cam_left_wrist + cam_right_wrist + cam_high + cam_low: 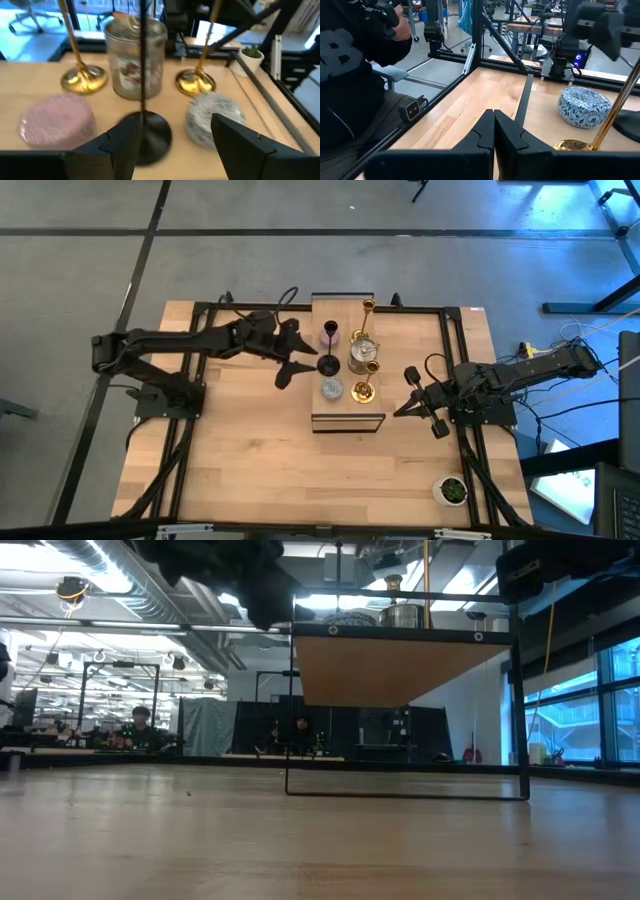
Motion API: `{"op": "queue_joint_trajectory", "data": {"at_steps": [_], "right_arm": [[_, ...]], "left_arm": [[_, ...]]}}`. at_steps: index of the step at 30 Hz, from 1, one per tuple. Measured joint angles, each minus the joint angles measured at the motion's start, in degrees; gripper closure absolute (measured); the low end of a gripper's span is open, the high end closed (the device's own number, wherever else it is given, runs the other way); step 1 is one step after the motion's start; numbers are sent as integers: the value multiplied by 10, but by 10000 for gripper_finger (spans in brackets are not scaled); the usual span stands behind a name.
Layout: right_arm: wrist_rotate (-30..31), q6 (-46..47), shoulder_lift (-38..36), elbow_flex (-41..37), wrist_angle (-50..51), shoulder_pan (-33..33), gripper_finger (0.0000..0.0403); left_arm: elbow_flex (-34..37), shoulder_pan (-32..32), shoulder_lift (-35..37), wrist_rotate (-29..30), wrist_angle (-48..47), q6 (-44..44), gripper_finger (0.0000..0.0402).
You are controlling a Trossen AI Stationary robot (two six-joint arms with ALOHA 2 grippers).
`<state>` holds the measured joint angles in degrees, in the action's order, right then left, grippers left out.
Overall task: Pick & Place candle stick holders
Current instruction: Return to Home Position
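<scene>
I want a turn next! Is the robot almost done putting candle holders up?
Nearly. All three holders stand on the shelf: two gold and one black. Nothing is in hand: the left tool is open by the black one, the right tool shut and empty. Only pulling the arms back seems left.

Shiny gold stemmed metal holders [84,80], x2: plain gold. Black stemmed holder w/ round foot [150,132]: matte. Lilac-pink round candle [56,120]: speckled. Round tin [584,106]: white w/ grey-blue leaf pattern. Light-wood shelf [345,410]: black frame.
</scene>
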<state>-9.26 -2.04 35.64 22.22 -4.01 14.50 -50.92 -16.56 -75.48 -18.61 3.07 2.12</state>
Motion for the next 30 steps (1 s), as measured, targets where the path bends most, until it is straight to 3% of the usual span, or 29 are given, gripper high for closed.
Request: {"op": "queue_joint_trajectory", "data": {"at_steps": [11,19,23,30], "right_arm": [[0,-1,0,0,0,0,402],[0,89,0,0,-20,0,402],[1,150,0,0,-40,5,402],[1,197,6,0,-50,38,402]], "left_arm": [[0,109,37,0,-48,-49,169],[0,260,33,23,27,-83,169],[0,361,31,85,113,-74,169],[-1,499,-39,272,283,-8,169]]}}
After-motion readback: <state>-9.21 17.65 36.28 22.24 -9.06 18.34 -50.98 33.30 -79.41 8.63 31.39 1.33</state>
